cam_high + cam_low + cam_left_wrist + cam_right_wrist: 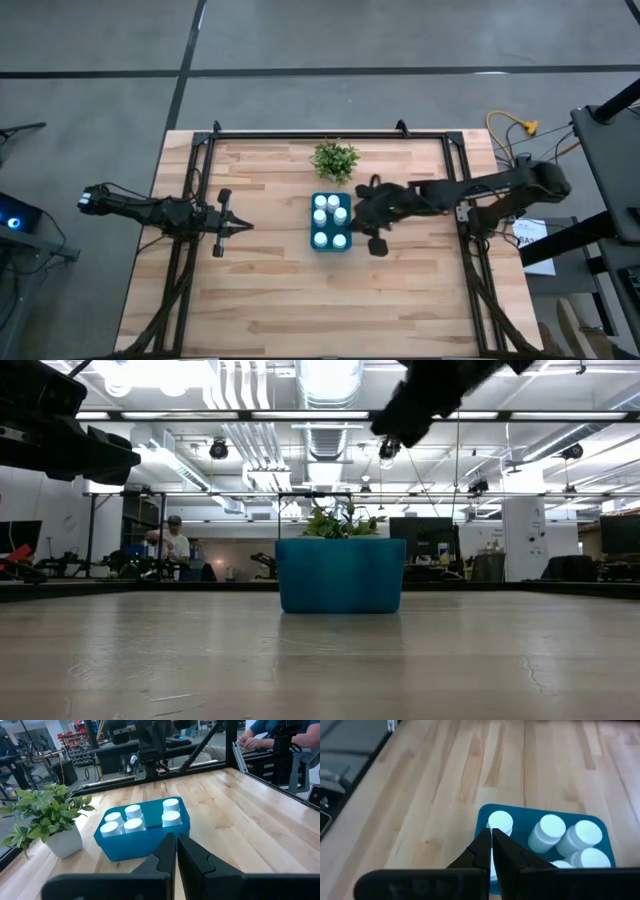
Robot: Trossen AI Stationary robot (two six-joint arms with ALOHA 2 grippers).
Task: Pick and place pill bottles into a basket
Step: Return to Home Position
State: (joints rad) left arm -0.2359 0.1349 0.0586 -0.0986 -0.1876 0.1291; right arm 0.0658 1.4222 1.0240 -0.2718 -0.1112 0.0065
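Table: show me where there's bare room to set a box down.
Free: the wide strip of table beyond the basket, on its side away from the plant, and the bare wood between the left gripper and the basket. Crowded: the middle, where plant, basket with its pill bottles and the right gripper sit close together.

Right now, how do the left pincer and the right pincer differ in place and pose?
Place: the left pincer hangs far to the left of the basket, over bare table; the right pincer hangs at the basket's right edge. Aim: the left pincer points across the table toward the basket's wall; the right pincer tilts down onto the pill bottles inside. Shared: both are shut and hold nothing.
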